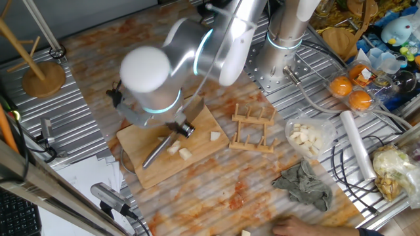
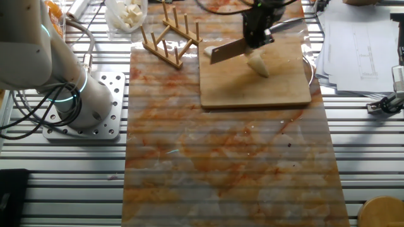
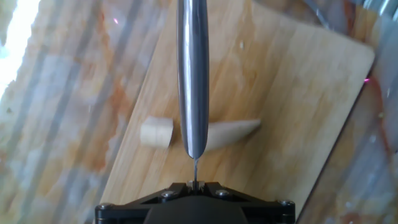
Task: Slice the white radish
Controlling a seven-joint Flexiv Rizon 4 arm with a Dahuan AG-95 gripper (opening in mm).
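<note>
White radish (image 3: 227, 132): pale tapered piece lying flat on the wooden cutting board (image 3: 292, 93), with a short cut-off piece (image 3: 156, 132) just to its left in the hand view. In one fixed view further small cream pieces (image 1: 186, 153) lie scattered on the board.

Gripper (image 2: 257, 28): directly above the radish, clamped on the blade of a knife (image 3: 193, 74), next to the handle. The handle passes over the gap between the long piece and the short one. Whether the edge touches the board cannot be told.

Clear plastic container (image 1: 308, 134): right of the board, past a wooden slotted rack (image 1: 254, 128); holds a heap of pale cubes (image 1: 306, 139).

Tray of orange fruits (image 1: 351, 92): far right, partly under clear wrap.

Hidden or unclear: the arm's joint housing covers the far end of the board in one fixed view; the fingers themselves are hard to make out in every view.
</note>
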